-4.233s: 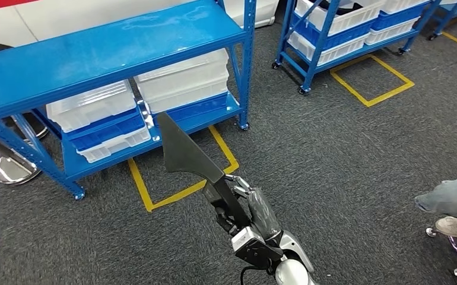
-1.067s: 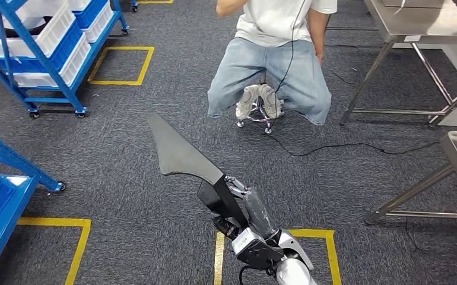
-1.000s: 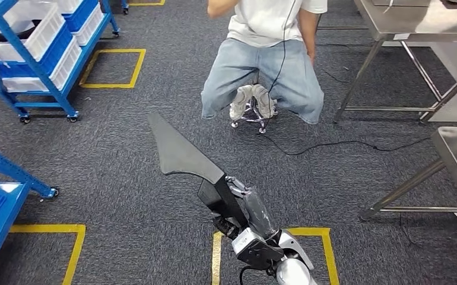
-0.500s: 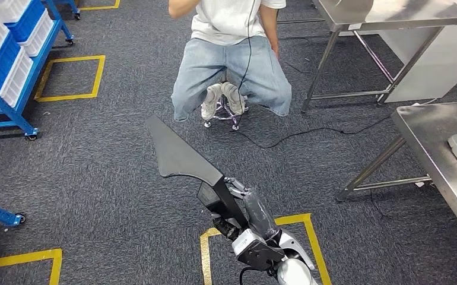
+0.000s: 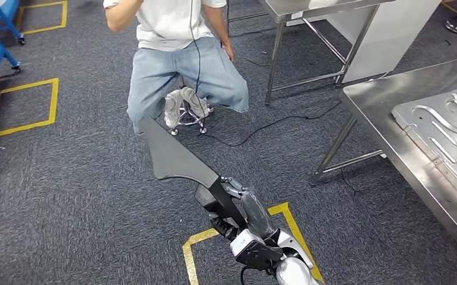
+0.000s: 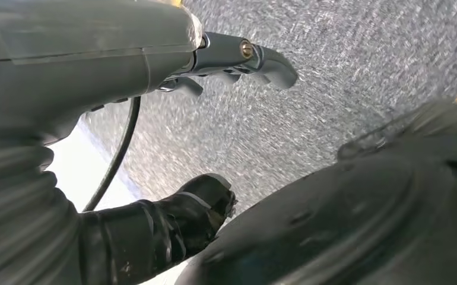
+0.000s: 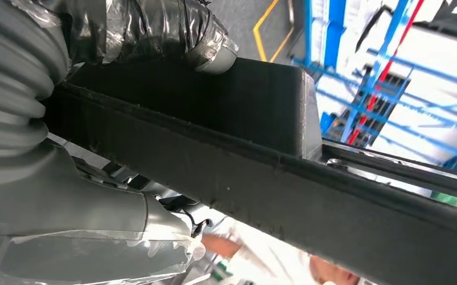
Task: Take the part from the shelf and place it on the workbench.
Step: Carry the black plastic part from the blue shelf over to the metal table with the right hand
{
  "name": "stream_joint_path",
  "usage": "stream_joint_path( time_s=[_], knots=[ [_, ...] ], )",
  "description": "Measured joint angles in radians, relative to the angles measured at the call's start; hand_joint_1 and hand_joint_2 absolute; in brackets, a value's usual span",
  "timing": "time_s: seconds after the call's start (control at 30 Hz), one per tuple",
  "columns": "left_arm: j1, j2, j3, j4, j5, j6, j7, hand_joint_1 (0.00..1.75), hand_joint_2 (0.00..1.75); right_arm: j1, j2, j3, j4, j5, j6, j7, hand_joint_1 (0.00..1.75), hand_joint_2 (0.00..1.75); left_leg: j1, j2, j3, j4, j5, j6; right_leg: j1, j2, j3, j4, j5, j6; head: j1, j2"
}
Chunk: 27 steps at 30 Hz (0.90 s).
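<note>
Part (image 5: 175, 159), a long black wedge, is grasped at its stem by the right hand (image 5: 247, 209), well apart from the desk (image 5: 380, 113). Left hand (image 6: 173, 225) hangs released. Best keep the grip firm, steer clear of the seated person (image 5: 178, 59)

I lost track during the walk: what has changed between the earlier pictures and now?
The camera turned away from the blue shelves: the seated person slid left in view and the steel workbench with its metal plate came in at right. The right robot hand still holds the black part as before.
</note>
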Motion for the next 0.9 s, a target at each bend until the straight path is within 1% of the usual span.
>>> stream_joint_path(
  time_s=[0.03, 0.07, 0.1, 0.13, 0.17, 0.2, 0.23, 0.27, 0.3, 0.33, 0.37, 0.4, 0.43, 0.47, 0.5, 0.53, 0.57, 0.6, 0.63, 0.67, 0.7, 0.73, 0.77, 0.8, 0.83, 0.87, 0.9],
  knots=[
    [0.002, 0.001, 0.001, 0.000, -0.001, 0.000, 0.000, 0.00, 1.75, 0.000, 0.000, 0.000, 0.000, 0.000, 0.000, 0.000, 1.73, 1.75, 0.002, -0.015, 0.024, -0.069, 0.043, 0.002, -0.001, 0.014, 0.001, 0.003, -0.003, 0.003, 0.000, 0.000],
    [0.004, 0.001, 0.001, 0.000, -0.002, 0.000, 0.000, 0.00, 1.75, -0.001, 0.000, 0.000, 0.000, 0.000, 0.000, 0.000, 1.73, 1.75, 0.004, -0.036, 0.048, -0.133, 0.073, 0.004, 0.000, 0.026, -0.001, 0.009, -0.006, 0.007, 0.000, 0.000],
    [0.005, 0.002, 0.002, 0.000, -0.003, 0.002, 0.000, 0.00, 1.75, -0.001, 0.000, 0.000, 0.000, 0.000, 0.000, 0.000, 1.73, 1.75, 0.005, -0.054, 0.064, -0.175, 0.087, 0.006, 0.001, 0.036, -0.005, 0.014, -0.009, 0.012, 0.000, 0.000],
    [0.005, 0.002, 0.004, 0.001, -0.003, 0.006, 0.001, 0.00, 1.75, -0.001, 0.000, 0.000, 0.000, 0.000, 0.000, 0.000, 1.73, 1.75, 0.005, -0.068, 0.072, -0.197, 0.089, 0.009, 0.001, 0.044, -0.009, 0.017, -0.010, 0.018, 0.000, 0.000],
    [0.003, 0.002, 0.006, 0.001, -0.003, 0.012, 0.004, 0.00, 1.75, -0.001, 0.000, 0.000, 0.000, 0.000, 0.000, 0.000, 1.73, 1.75, 0.004, -0.069, 0.075, -0.201, 0.085, 0.013, 0.001, 0.053, -0.013, 0.018, -0.009, 0.023, 0.000, 0.000],
    [0.001, 0.003, 0.008, 0.001, -0.001, 0.020, 0.007, 0.00, 1.75, 0.000, -0.001, 0.000, -0.001, 0.000, 0.001, 0.000, 1.73, 1.75, 0.005, -0.061, 0.076, -0.203, 0.086, 0.018, 0.000, 0.062, -0.015, 0.017, -0.007, 0.029, 0.000, 0.000],
    [-0.001, 0.004, 0.012, 0.001, 0.001, 0.026, 0.013, 0.00, 1.75, 0.001, -0.002, 0.000, -0.002, 0.000, 0.001, 0.000, 1.73, 1.75, 0.006, -0.050, 0.078, -0.207, 0.088, 0.025, 0.000, 0.059, -0.016, 0.019, -0.008, 0.034, 0.001, 0.000],
    [-0.001, 0.006, 0.015, 0.001, 0.006, 0.033, 0.019, 0.00, 1.75, 0.002, -0.004, 0.000, -0.004, 0.000, 0.000, 0.000, 1.73, 1.75, 0.007, -0.039, 0.081, -0.211, 0.090, 0.032, 0.001, 0.041, -0.022, 0.030, -0.016, 0.039, 0.003, 0.000],
    [0.000, 0.009, 0.020, 0.001, 0.011, 0.038, 0.025, 0.00, 1.75, 0.003, -0.006, 0.000, -0.005, 0.000, 0.000, 0.000, 1.73, 1.75, 0.008, -0.027, 0.084, -0.216, 0.092, 0.039, 0.001, 0.015, -0.034, 0.057, -0.033, 0.043, 0.005, 0.000],
    [0.003, 0.012, 0.025, 0.001, 0.016, 0.044, 0.032, 0.00, 1.75, 0.003, -0.008, 0.000, -0.007, -0.001, 0.000, -0.001, 1.73, 1.75, 0.006, -0.014, 0.086, -0.218, 0.092, 0.044, 0.001, -0.015, -0.056, 0.104, -0.059, 0.047, 0.007, 0.000],
    [0.006, 0.015, 0.032, 0.001, 0.022, 0.050, 0.038, 0.00, 1.75, 0.004, -0.010, 0.000, -0.007, -0.001, 0.000, -0.001, 1.73, 1.75, 0.004, -0.002, 0.087, -0.219, 0.091, 0.048, 0.000, -0.037, -0.086, 0.164, -0.088, 0.051, 0.009, 0.000],
    [0.008, 0.018, 0.039, 0.001, 0.027, 0.056, 0.044, 0.00, 1.75, 0.006, -0.011, 0.000, -0.007, -0.002, 0.000, -0.001, 1.73, 1.75, 0.002, 0.011, 0.087, -0.218, 0.089, 0.050, -0.003, -0.047, -0.117, 0.224, -0.112, 0.054, 0.009, 0.000],
    [0.009, 0.021, 0.046, 0.001, 0.032, 0.063, 0.050, 0.00, 1.75, 0.008, -0.013, 0.000, -0.007, -0.003, 0.000, -0.001, 1.73, 1.75, 0.001, 0.024, 0.088, -0.218, 0.088, 0.051, -0.005, -0.051, -0.140, 0.268, -0.123, 0.056, 0.009, 0.000],
    [0.009, 0.023, 0.052, 0.001, 0.035, 0.069, 0.055, 0.00, 1.75, 0.010, -0.015, 0.000, -0.007, -0.006, 0.001, -0.001, 1.73, 1.75, 0.001, 0.035, 0.089, -0.218, 0.087, 0.051, -0.006, -0.053, -0.146, 0.276, -0.114, 0.056, 0.009, 0.000],
    [0.008, 0.026, 0.059, 0.001, 0.037, 0.075, 0.059, 0.00, 1.75, 0.012, -0.017, 0.000, -0.007, -0.009, 0.002, -0.001, 1.73, 1.75, 0.000, 0.046, 0.091, -0.218, 0.085, 0.051, -0.005, -0.057, -0.131, 0.247, -0.089, 0.054, 0.009, 0.000],
    [0.007, 0.028, 0.065, 0.001, 0.038, 0.081, 0.062, 0.00, 1.75, 0.012, -0.018, 0.000, -0.009, -0.012, 0.003, -0.001, 1.73, 1.75, 0.000, 0.057, 0.095, -0.218, 0.082, 0.049, -0.004, -0.067, -0.100, 0.188, -0.053, 0.050, 0.009, 0.000],
    [0.006, 0.030, 0.071, 0.001, 0.038, 0.086, 0.065, 0.00, 1.75, 0.011, -0.020, 0.000, -0.011, -0.015, 0.004, -0.002, 1.73, 1.75, -0.002, 0.066, 0.100, -0.218, 0.080, 0.047, 0.001, -0.089, -0.064, 0.119, -0.025, 0.043, 0.009, 0.000],
    [0.006, 0.032, 0.075, 0.001, 0.036, 0.089, 0.067, 0.00, 1.75, 0.010, -0.020, 0.000, -0.014, -0.018, 0.005, -0.002, 1.73, 1.75, -0.004, 0.075, 0.103, -0.218, 0.076, 0.043, 0.007, -0.111, -0.034, 0.061, -0.007, 0.036, 0.009, 0.000],
    [0.006, 0.035, 0.078, 0.001, 0.033, 0.091, 0.068, 0.00, 1.75, 0.008, -0.021, 0.000, -0.017, -0.021, 0.007, -0.003, 1.73, 1.75, -0.006, 0.083, 0.106, -0.218, 0.074, 0.038, 0.013, -0.127, -0.016, 0.025, -0.001, 0.030, 0.009, 0.000],
    [0.006, 0.038, 0.081, 0.001, 0.030, 0.091, 0.070, 0.00, 1.75, 0.006, -0.021, 0.000, -0.019, -0.023, 0.009, -0.004, 1.73, 1.75, -0.008, 0.092, 0.108, -0.219, 0.072, 0.033, 0.019, -0.133, -0.012, 0.011, -0.003, 0.025, 0.009, 0.000],
    [0.005, 0.041, 0.084, 0.001, 0.026, 0.091, 0.070, 0.00, 1.75, 0.006, -0.022, 0.000, -0.021, -0.026, 0.011, -0.004, 1.73, 1.75, -0.009, 0.103, 0.112, -0.220, 0.070, 0.028, 0.021, -0.123, -0.013, 0.009, -0.003, 0.022, 0.009, 0.000],
    [0.003, 0.046, 0.085, 0.001, 0.023, 0.091, 0.071, 0.00, 1.75, 0.006, -0.023, 0.000, -0.023, -0.029, 0.012, -0.004, 1.73, 1.75, -0.009, 0.109, 0.114, -0.221, 0.068, 0.022, 0.017, -0.111, -0.011, 0.005, 0.000, 0.018, 0.008, 0.000],
    [0.002, 0.050, 0.086, 0.001, 0.020, 0.091, 0.071, 0.00, 1.75, 0.007, -0.025, 0.000, -0.025, -0.031, 0.014, -0.005, 1.73, 1.75, -0.008, 0.102, 0.116, -0.216, 0.061, 0.017, 0.014, -0.098, -0.008, -0.001, 0.003, 0.013, 0.008, 0.000],
    [0.001, 0.054, 0.087, 0.000, 0.018, 0.090, 0.071, 0.00, 1.75, 0.006, -0.025, 0.000, -0.026, -0.033, 0.014, -0.005, 1.73, 1.75, -0.006, 0.083, 0.110, -0.196, 0.045, 0.013, 0.009, -0.088, -0.005, -0.007, 0.007, 0.007, 0.008, 0.000],
    [0.002, 0.057, 0.087, 0.000, 0.016, 0.090, 0.072, 0.00, 1.75, 0.005, -0.025, 0.000, -0.028, -0.035, 0.014, -0.005, 1.73, 1.75, -0.004, 0.057, 0.095, -0.159, 0.020, 0.010, 0.005, -0.078, -0.001, -0.012, 0.010, 0.002, 0.007, 0.000],
    [0.003, 0.060, 0.087, 0.000, 0.015, 0.090, 0.072, 0.00, 1.75, 0.004, -0.025, 0.000, -0.028, -0.036, 0.014, -0.006, 1.73, 1.75, -0.003, 0.031, 0.069, -0.099, -0.013, 0.008, 0.005, -0.068, 0.000, -0.013, 0.011, -0.001, 0.007, 0.000],
    [0.004, 0.062, 0.088, 0.000, 0.014, 0.090, 0.072, 0.00, 1.75, 0.004, -0.025, 0.000, -0.029, -0.036, 0.014, -0.006, 1.73, 1.75, -0.002, 0.016, 0.036, -0.031, -0.045, 0.006, 0.005, -0.057, -0.001, -0.013, 0.011, -0.003, 0.006, 0.000]
  ],
)
